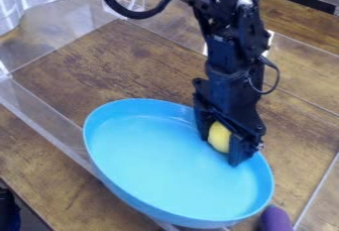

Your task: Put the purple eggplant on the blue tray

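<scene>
Oddly, end effector pinches a yellow ball over blue tray, centre-right. Purple eggplant sits untouched at bottom edge. Risk: wrong object gets placed, eggplant stays off tray.

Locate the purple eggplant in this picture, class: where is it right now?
Only the purple eggplant's tip shows, at the bottom edge toward the right, just outside the blue tray's near rim and apart from the gripper.
</scene>
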### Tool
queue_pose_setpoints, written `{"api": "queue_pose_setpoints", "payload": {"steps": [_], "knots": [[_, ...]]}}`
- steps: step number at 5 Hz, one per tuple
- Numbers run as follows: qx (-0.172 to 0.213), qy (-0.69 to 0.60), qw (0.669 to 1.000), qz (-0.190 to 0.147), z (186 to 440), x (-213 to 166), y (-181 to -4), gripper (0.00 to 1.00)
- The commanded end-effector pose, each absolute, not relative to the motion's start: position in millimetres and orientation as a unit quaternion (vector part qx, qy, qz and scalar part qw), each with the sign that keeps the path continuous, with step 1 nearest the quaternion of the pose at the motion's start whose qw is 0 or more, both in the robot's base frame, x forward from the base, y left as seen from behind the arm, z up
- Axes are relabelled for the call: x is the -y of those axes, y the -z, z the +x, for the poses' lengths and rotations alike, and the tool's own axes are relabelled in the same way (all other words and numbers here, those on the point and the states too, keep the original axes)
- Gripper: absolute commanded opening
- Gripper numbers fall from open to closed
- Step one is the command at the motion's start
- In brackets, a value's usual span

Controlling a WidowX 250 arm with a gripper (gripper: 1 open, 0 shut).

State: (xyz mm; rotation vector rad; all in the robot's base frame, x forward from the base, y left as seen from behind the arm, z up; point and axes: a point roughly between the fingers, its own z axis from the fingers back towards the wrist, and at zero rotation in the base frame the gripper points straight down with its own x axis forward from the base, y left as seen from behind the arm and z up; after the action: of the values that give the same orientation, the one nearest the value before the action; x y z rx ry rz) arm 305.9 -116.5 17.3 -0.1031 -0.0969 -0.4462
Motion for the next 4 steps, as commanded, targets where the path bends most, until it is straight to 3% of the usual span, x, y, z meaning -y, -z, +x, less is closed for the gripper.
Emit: {"api": "queue_pose_setpoints", "payload": {"steps": [1,4], "knots": [[0.001,0.259,0.965,-0.049,275.7,127.6,0.9,0.00],[-0.006,0.268,0.962,-0.050,270.3,129.5,-3.2,0.00]]}}
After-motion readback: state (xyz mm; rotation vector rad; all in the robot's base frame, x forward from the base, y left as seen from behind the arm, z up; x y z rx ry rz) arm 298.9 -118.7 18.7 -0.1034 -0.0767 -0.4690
